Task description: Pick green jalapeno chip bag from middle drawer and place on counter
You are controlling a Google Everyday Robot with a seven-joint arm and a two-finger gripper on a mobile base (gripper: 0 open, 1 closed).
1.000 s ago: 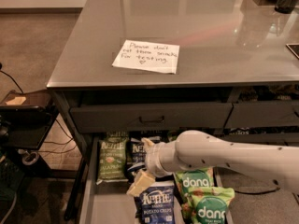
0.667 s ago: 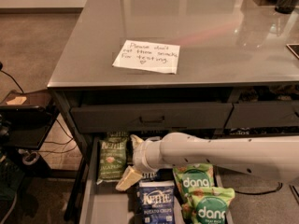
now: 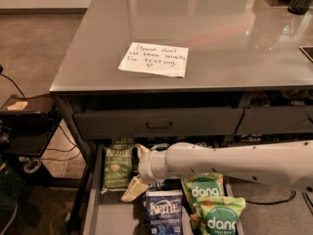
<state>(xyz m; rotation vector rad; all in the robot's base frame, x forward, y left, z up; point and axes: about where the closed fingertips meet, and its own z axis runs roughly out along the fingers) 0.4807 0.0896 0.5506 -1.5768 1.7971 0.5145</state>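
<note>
The green jalapeno chip bag [image 3: 117, 167] lies flat at the back left of the open middle drawer [image 3: 91, 202], dark olive with white "KETTLE" lettering. My gripper [image 3: 136, 171] reaches in from the right on a white arm and sits just at the bag's right edge. Its cream fingers [image 3: 133, 190] stand spread apart, one toward the back and one toward the front, with nothing between them. The counter [image 3: 210, 28] is above, glossy grey, with a white handwritten note [image 3: 154, 59] on it.
A dark blue Kettle bag [image 3: 164, 212] lies in the drawer just front-right of the gripper. Two brighter green "dang" bags [image 3: 203, 190] lie further right. A closed dark drawer front with a bar handle [image 3: 159, 125] overhangs the drawer's back. A black side stand [image 3: 24, 131] is at left.
My arm has swung left across the drawer, from over the blue bag to the right edge of the olive-green bag. The bags have not moved.
</note>
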